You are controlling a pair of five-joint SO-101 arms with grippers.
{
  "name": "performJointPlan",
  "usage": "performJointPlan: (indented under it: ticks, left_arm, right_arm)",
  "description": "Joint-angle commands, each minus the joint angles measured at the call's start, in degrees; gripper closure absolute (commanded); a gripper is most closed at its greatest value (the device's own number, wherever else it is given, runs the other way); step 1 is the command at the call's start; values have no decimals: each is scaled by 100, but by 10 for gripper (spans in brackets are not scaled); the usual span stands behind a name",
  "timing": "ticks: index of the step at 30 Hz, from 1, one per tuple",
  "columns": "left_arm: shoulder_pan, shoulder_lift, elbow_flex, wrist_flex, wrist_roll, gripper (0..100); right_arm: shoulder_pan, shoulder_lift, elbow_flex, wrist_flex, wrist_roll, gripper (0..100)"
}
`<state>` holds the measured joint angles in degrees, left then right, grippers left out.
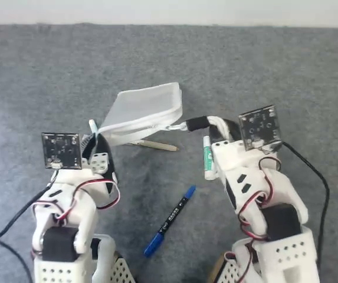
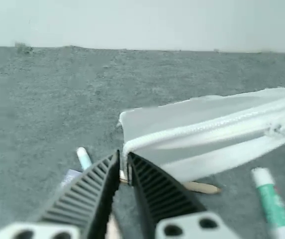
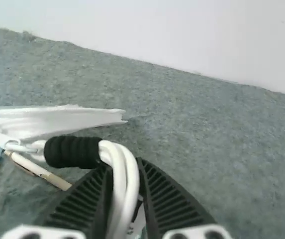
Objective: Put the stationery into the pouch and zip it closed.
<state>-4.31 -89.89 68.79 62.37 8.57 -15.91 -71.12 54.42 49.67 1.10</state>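
Note:
The white pouch hangs stretched between my two grippers, just above the grey carpet. My left gripper is shut on the pouch's corner at the zipper's end. My right gripper is shut on the white pull cord with a black sleeve, which is tied to the zipper slider. A beige stick lies under the pouch. A green-and-white marker lies beside the right arm. A blue pen lies between the arms.
A pale blue-and-white pen lies by the left gripper. Grey carpet covers the whole table, with open room behind the pouch up to the white wall. Black cables trail from the camera boards on both wrists.

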Motion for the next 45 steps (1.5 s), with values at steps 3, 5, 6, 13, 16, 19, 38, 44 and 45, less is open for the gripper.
performJointPlan:
  ticks: [3,5,6,13,16,19,38,44,45]
  left_arm:
    - [-273,-26,-22,-35,-62,988]
    - [-378,-26,-22,-44,-62,988]
    - [-387,-26,-22,-44,-62,988]
    - [-369,9,-13,-44,-62,987]
    - [-369,9,-13,-26,-62,969]
    - [-369,18,92,-26,-26,874]
    - [-26,1978,-303,-343,-44,802]
    - [-70,3481,-1007,-343,-35,813]
    - [-70,3552,-1042,-343,-35,821]
  right_arm:
    - [611,-242,-211,-31,-281,992]
    - [620,-259,-211,-22,-316,992]
    - [593,-268,-211,-13,-316,992]
    - [268,-268,-211,4,-149,992]
    - [-48,-268,-211,13,-62,992]
    - [-163,-277,-211,13,62,992]
    - [-778,-286,-484,453,545,992]
    - [-778,-286,-466,453,545,992]
    - [-778,-286,-466,453,545,992]
